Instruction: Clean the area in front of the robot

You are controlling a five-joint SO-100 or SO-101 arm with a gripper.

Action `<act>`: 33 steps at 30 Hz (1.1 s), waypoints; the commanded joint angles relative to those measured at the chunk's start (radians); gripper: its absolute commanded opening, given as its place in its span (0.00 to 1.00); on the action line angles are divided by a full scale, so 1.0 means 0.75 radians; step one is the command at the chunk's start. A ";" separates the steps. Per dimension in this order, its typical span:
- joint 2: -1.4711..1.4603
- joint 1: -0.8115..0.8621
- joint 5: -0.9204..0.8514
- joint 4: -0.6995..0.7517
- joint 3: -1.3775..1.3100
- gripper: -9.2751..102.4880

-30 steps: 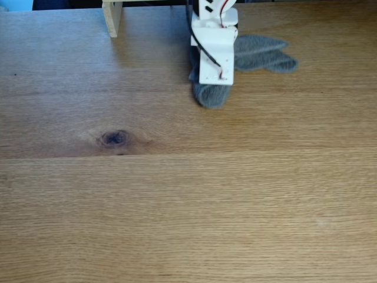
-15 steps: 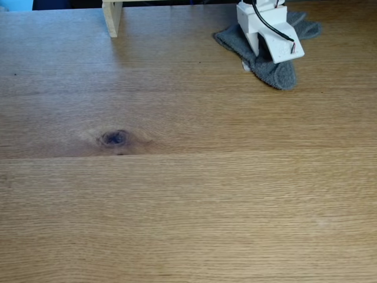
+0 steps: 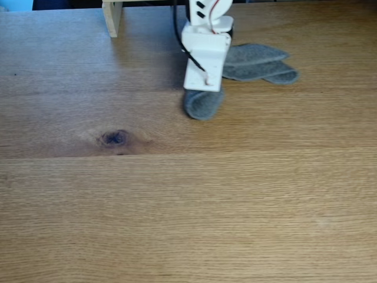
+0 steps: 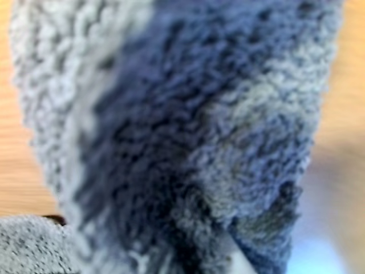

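1. The post (image 3: pixel 112 17) is standing at the table's (image 3: pixel 177 206) far left edge in the fixed view; the knot (image 3: pixel 115 138) is lying nearer.
2. The gripper (image 3: pixel 203 97) is holding the cloth (image 3: pixel 203 106) pinched in its jaws at the far centre.
3. Judging by position, most near wood is awaiting wiping.

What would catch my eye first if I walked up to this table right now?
Probably the white robot arm at the top middle of the fixed view, holding a grey terry cloth on the wooden tabletop. Next, the dark oval knot left of centre. In the wrist view the cloth's fuzzy loops loom close.
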 commanded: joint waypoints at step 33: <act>0.436 1.340 -1.072 -0.106 -0.014 0.08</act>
